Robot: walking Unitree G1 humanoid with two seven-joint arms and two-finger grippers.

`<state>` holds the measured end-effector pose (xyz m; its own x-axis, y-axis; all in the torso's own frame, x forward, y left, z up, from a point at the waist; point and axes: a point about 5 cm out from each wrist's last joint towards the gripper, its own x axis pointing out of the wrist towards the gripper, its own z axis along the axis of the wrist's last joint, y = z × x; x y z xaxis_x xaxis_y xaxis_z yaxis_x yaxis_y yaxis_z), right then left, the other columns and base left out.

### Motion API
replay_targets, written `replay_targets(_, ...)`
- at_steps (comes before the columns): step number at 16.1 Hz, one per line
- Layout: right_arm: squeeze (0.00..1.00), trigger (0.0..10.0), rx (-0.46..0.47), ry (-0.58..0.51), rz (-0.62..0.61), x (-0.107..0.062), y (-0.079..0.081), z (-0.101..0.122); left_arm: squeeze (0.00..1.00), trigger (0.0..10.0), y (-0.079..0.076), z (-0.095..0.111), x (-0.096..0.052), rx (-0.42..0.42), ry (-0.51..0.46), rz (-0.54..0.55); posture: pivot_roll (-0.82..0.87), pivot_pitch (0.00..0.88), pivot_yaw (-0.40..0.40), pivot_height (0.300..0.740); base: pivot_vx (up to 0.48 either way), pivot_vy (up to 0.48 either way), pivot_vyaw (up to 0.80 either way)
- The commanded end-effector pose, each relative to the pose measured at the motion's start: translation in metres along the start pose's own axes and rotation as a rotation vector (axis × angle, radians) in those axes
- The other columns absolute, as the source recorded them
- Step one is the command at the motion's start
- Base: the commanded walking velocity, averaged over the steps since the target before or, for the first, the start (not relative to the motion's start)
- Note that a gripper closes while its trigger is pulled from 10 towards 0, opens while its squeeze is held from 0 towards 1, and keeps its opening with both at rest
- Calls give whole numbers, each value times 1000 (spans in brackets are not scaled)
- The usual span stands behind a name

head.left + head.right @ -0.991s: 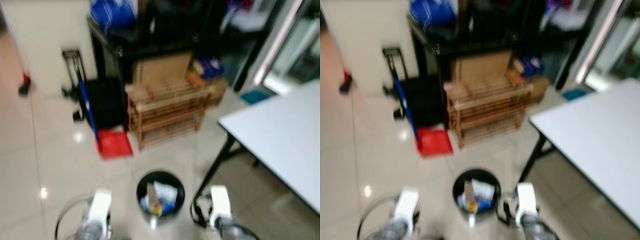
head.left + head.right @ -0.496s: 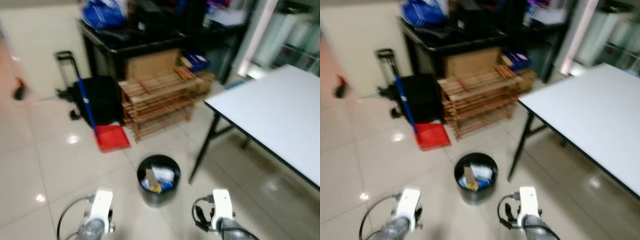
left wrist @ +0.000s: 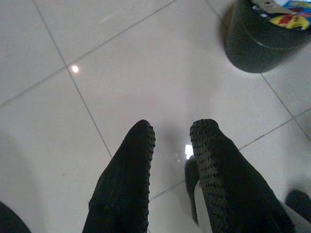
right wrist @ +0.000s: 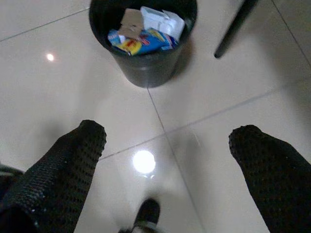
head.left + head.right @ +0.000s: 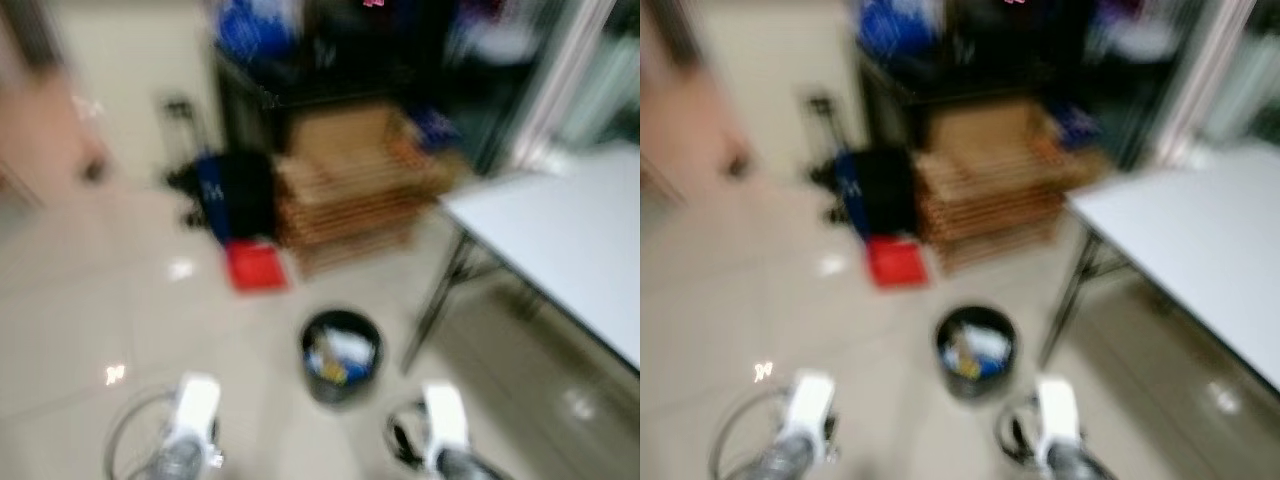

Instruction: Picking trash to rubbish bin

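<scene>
Head views are blurring heavily. The rubbish bin (image 4: 146, 43), black and round, is standing on the pale tiled floor (image 3: 73, 121), ahead of both grippers and between them.

Right gripper (image 4: 167, 145) is hanging low over the tiles with its fingers (image 4: 68, 165) spread wide and nothing between them. The bin is sitting just ahead of it, past the fingertips. Trash (image 4: 143, 31) is lying inside the bin: a blue-and-yellow wrapper, white packaging, a brown cardboard scrap. A black table leg (image 4: 235, 29) is standing beyond the bin on that gripper's outer side.

Left gripper (image 3: 172, 133) is also pointing down at bare tile, fingers (image 3: 131, 165) parted by a narrow gap, gripping nothing. The bin is well ahead of it, off toward the right-arm side.

Further out past the bin: a red dustpan (image 5: 255, 268), a wooden slatted rack (image 5: 350, 205), a dark bag (image 5: 235, 195) beside it. The white table (image 5: 570, 255) is standing on the right gripper's side, its edge near the bin.
</scene>
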<state>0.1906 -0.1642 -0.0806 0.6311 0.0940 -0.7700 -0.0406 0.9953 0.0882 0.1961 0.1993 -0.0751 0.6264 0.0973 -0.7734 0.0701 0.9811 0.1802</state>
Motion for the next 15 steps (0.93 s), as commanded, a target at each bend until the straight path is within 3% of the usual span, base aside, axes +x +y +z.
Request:
replay_targets(1, 0, 10000, 4, -28, 15, 2, 6, 9, 0, 10000, 7, 13, 2, 0, -42, 18, -15, 0, -58, 740, 0, 0, 0)
replay_targets(15, 0, 10000, 9, -28, 21, 3, 8, 9, 0, 10000, 6, 14, 2, 13, -42, 11, -21, 2, -58, 740, 0, 0, 0)
